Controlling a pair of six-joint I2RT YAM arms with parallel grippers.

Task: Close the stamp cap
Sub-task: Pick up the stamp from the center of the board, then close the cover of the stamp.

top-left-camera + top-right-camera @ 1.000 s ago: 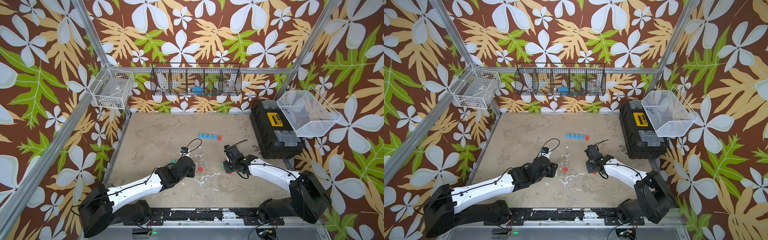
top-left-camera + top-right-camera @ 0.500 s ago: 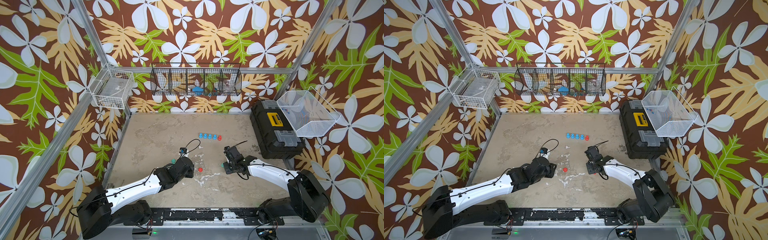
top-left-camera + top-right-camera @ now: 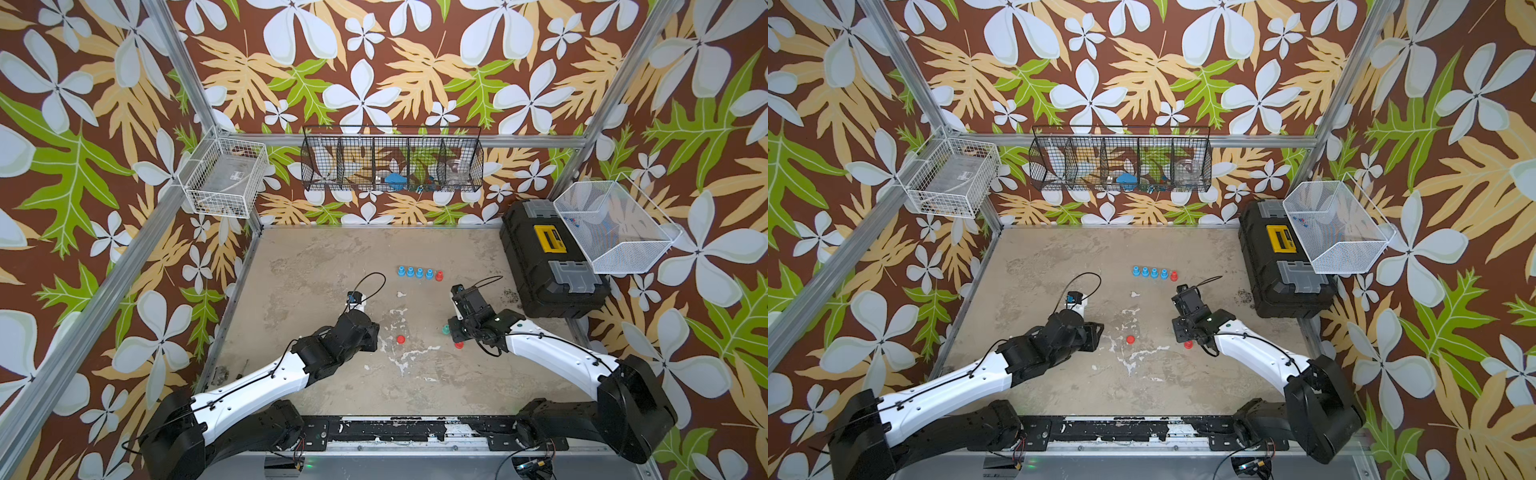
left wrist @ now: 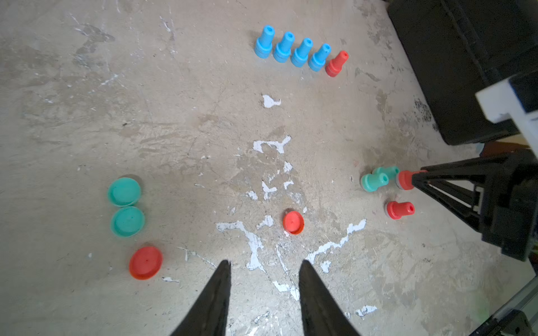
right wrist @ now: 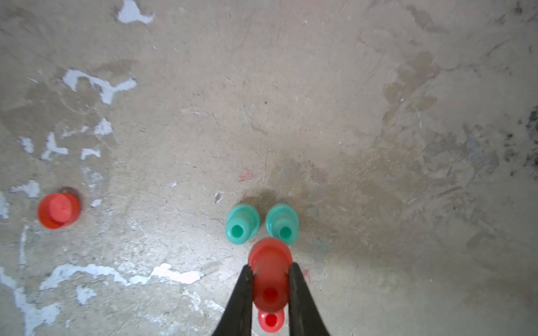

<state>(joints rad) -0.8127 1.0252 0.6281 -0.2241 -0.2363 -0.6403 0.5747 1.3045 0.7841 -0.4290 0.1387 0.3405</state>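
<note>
My right gripper [image 5: 270,266] is shut on a red stamp [image 5: 270,276], its fingers pinching the stem from both sides. A second red stamp [image 5: 271,320] stands on the table just under the held one. Two teal stamps [image 5: 241,224] stand right beyond it. A loose red cap [image 5: 58,211] lies off to the side, between the two arms in a top view [image 3: 400,339]. My left gripper [image 4: 265,261] is open and empty, pointing at that red cap [image 4: 293,222]. Another red cap [image 4: 145,263] and two teal caps [image 4: 124,192] lie beside it.
A row of several blue stamps [image 3: 415,273] ending in a red one [image 3: 438,275] stands mid-table. A black toolbox [image 3: 552,266] fills the right edge, with a white mesh bin [image 3: 615,232] above it. Wire baskets [image 3: 390,166] hang on the back wall.
The right gripper's fingers have closed onto the red stamp. The left arm has moved a little to the left and its fingers stay apart.
</note>
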